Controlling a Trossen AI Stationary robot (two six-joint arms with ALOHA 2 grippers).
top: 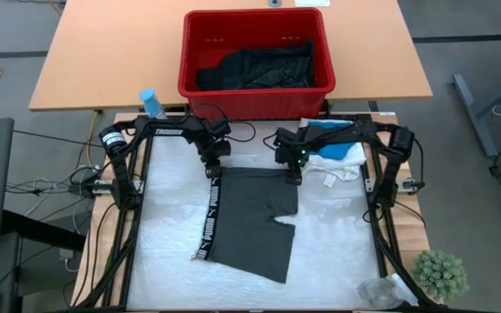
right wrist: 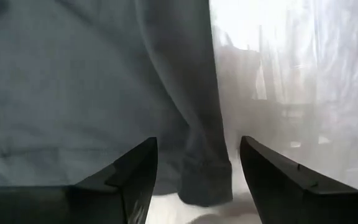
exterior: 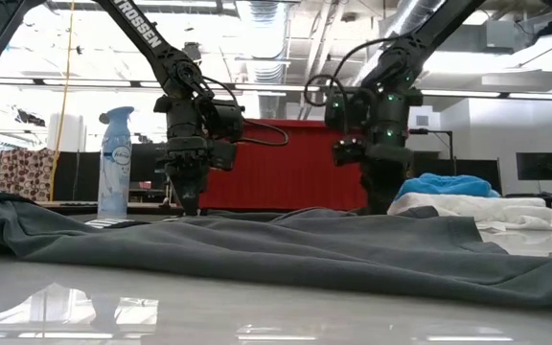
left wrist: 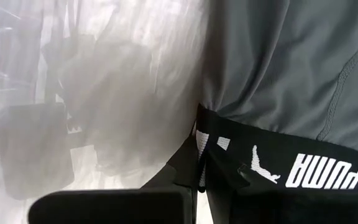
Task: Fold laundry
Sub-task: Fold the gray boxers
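Garment: dark grey soft shorts [top: 252,222] with a black logo waistband [top: 211,217], flat at the frame's centre.
Long axis: top to bottom of the high view, waistband along the left edge.
Left gripper [top: 213,172]: fingers together, pinching the waistband's upper corner.
Right gripper [top: 293,178]: fingers apart, straddling the shorts' upper right corner.
Other laundry: white and teal garments [top: 336,155] to the right; black clothes [top: 259,68] in the red plastic basket [top: 255,94] above.
Surface: glossy white table [top: 168,252].
Room: blue spray bottle [top: 151,102]; small green plant [top: 441,273].
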